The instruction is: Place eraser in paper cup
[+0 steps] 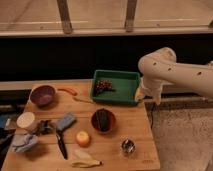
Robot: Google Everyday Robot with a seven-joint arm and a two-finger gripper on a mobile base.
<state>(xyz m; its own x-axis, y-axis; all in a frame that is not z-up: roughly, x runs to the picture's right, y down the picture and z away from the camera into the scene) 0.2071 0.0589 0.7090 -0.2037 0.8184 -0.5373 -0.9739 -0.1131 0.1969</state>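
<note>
Gripper (141, 95) hangs by the tray (125, 85); it is part open. Eraser (103, 119) lies in bowl (93, 121), cup (26, 120) well apart.

A lab-like test room: cluttered wooden table (136, 126) beneath windows (95, 12), robot tool (141, 95) beside green tray (116, 73).

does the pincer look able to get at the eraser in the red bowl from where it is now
Probably yes. The eraser lies uncovered in the red bowl, with nothing tall beside it. The pincer hangs by the right edge of the green tray, and the way down to the bowl looks open.
</note>
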